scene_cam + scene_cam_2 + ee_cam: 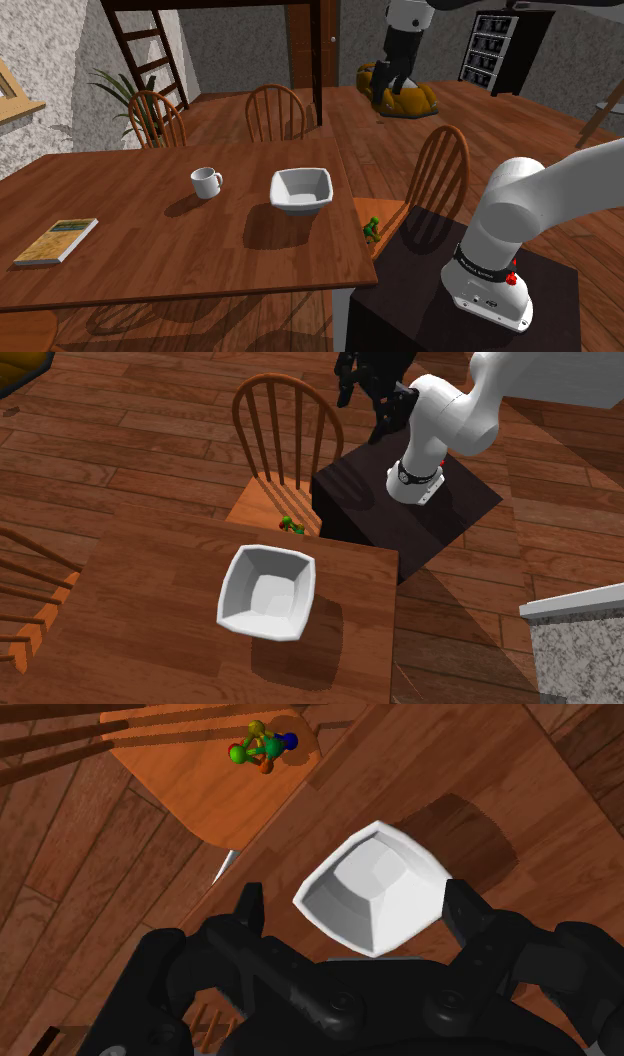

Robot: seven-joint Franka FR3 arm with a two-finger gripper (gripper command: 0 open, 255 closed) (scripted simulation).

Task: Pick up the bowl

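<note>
Jaws: released, spread wide and empty, hanging well above the bowl and touching nothing. We list the rest by size:
- table, wooden
- chair, at the table's edge nearest the stand
- bowl, white and squarish, upright near that edge, close to the corner by the chair
- book, flat, toward the opposite edge
- mug, white, beside the bowl
- toy, green, on the chair seat

We judge the task unstarted: descent, closing the jaws and lifting are all left.
</note>
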